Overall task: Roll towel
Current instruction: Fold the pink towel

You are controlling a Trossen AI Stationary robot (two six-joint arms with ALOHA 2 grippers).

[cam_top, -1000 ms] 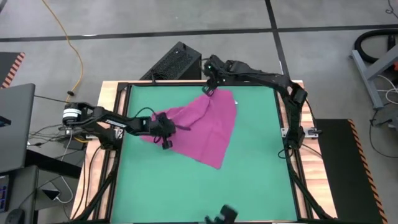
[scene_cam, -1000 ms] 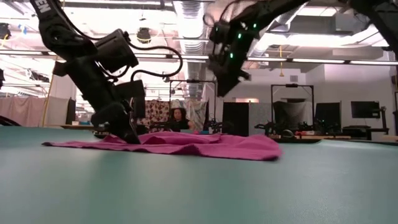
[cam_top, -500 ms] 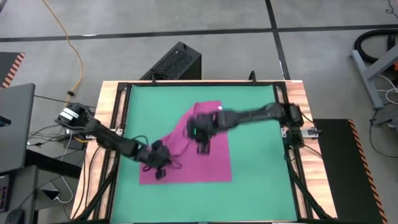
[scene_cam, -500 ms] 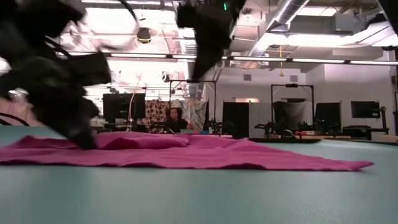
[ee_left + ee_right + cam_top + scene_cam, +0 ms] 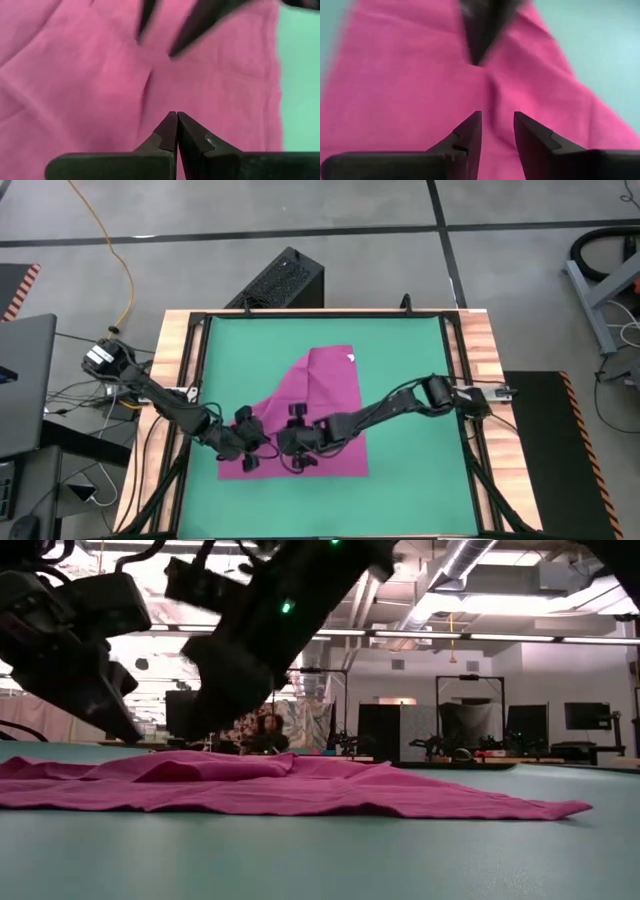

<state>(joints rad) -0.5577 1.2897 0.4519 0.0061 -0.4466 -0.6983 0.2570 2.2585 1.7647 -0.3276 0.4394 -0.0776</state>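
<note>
So the small magenta-purple soft cloth towel (image 5: 312, 415) is lying mostly flat on the green tabletop (image 5: 410, 490), kind of in the middle and a bit to the left. From above it isn't a clean rectangle: the far end is narrower, and one side slants out toward the left arm. There's a small white tag (image 5: 351, 359) at its far edge. In the low view the towel (image 5: 290, 785) has a soft raised fold along the left part, and the rest lies thin against the surface.

Both arms are down over the near end of the towel, close together. The left gripper (image 5: 250, 461) sits near the towel's near-left corner, and its wrist view shows the left gripper (image 5: 177, 120) clenched tight, tips pressed together with no fabric between them, hovering right over the pink cloth (image 5: 100, 75). The right gripper (image 5: 297, 461) is just beside it, over the near edge. In its own wrist view the right gripper (image 5: 497, 122) has its fingers slightly apart, released, nothing pinched, with the towel (image 5: 410, 75) right underneath.

Each wrist view also catches the other arm's blurry dark fingers over the cloth.
</note>
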